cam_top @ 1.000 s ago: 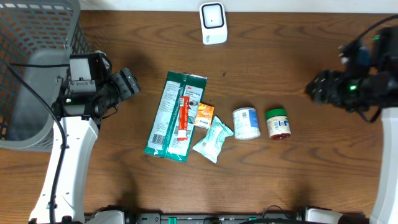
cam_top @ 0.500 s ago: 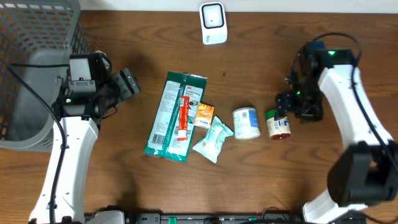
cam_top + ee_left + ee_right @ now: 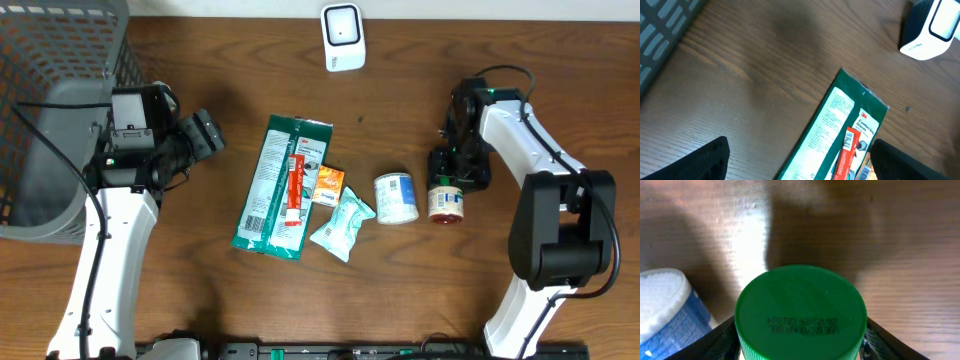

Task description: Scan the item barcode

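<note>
The right end effector (image 3: 446, 178) is over the green-lidded jar (image 3: 447, 205), which sits right of the surface's middle, just beside a blue-and-white tub (image 3: 395, 197). Its fingers (image 3: 722, 335) flank the lid on both sides; whether they press on it cannot be told. The left end effector (image 3: 205, 133) hovers wide open and empty toward the left edge. The white scanner (image 3: 343, 37) sits at the far edge.

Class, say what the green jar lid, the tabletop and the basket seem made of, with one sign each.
Green jar lid: probably plastic, smooth and matte, code printed on top. Tabletop: wood or wood-look laminate, slight sheen, visible grain. Basket: grey plastic or coated wire, open mesh.
</note>
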Action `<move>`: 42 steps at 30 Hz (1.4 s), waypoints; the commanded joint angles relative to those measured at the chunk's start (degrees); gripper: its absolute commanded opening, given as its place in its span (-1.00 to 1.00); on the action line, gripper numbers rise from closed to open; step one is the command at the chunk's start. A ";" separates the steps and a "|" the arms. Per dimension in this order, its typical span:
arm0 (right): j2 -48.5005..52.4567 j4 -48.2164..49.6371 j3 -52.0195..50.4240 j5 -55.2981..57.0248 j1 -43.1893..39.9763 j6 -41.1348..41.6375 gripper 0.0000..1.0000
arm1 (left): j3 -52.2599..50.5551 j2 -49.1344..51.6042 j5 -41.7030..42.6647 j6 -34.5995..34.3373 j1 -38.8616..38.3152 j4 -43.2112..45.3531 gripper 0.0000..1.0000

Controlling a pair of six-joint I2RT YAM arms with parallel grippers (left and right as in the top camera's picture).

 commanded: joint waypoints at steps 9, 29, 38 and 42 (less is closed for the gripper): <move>0.28 3.30 -1.31 2.56 0.31 -0.02 0.34 | 1.20 -0.33 -0.57 0.74 0.24 0.02 0.75; -8.92 7.54 7.08 3.43 0.26 -1.31 -0.23 | 1.20 -0.33 -0.59 0.74 0.24 0.02 0.75; -19.30 27.19 -5.03 4.98 1.25 1.99 -0.31 | 1.20 -0.33 -0.57 0.74 0.24 0.02 0.75; -26.32 36.15 -15.61 9.60 2.54 2.84 -0.31 | 1.20 -0.33 -0.59 0.74 0.24 0.02 0.75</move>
